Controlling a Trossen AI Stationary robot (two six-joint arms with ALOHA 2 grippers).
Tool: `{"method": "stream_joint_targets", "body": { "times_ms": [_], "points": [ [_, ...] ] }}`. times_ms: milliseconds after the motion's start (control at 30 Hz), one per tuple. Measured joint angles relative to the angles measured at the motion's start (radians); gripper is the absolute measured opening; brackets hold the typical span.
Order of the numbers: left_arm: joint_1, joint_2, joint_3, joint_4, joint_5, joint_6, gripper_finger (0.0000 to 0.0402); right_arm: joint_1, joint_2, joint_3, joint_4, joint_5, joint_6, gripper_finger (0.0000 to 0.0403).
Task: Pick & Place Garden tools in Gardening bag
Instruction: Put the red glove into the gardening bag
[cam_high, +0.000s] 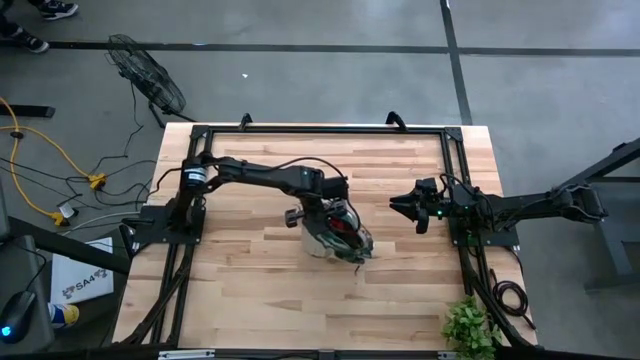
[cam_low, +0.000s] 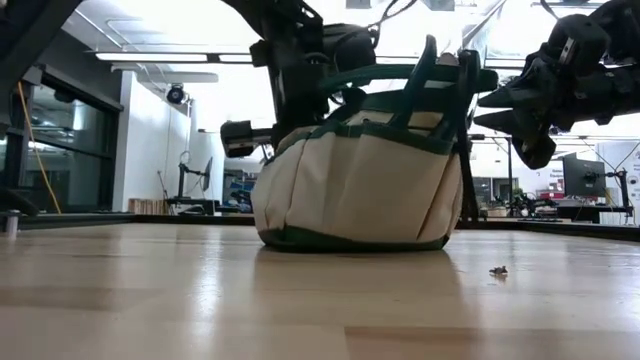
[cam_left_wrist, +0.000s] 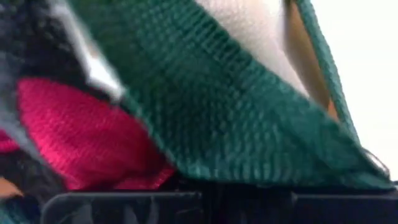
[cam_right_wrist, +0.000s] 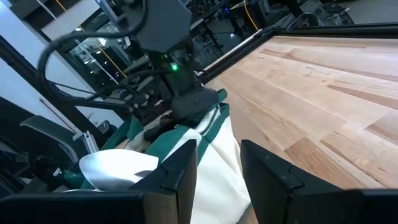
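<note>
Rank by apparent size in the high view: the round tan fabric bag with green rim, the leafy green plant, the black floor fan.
1. Black floor fan, stand included, though it sits on the floor, farther from the camera.
2. Tan fabric bag with green rim, partly covered by the left gripper.
3. Leafy green plant, cut off at the frame edge, so unsure against the bag.
</note>
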Motion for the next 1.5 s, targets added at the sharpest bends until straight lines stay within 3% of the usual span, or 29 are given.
{"method": "stream_joint_targets", "body": {
  "times_ms": [400,733,933,1333,1500],
  "points": [
    [0.000,0.043,0.001,-0.035,0.011,-0.001,0.0005,0.000,0.000,0.000,-0.009,0.000,0.000,0.0116],
    [0.001,0.004,-0.004,-0.047,-0.008,-0.012,0.0011,0.000,0.000,0.000,-0.019,0.000,0.000,0.0116],
    [0.005,-0.012,-0.004,-0.043,-0.008,-0.124,0.0022,0.000,0.000,0.000,-0.019,0.000,0.000,0.0116],
    [0.038,-0.029,-0.004,-0.050,0.010,-0.197,0.0024,0.000,0.000,0.000,-0.020,0.000,0.000,0.0116],
    [0.074,-0.037,-0.004,-0.045,0.009,-0.386,0.0024,0.000,0.000,0.000,-0.020,0.000,0.000,0.0116]
  ]
}}
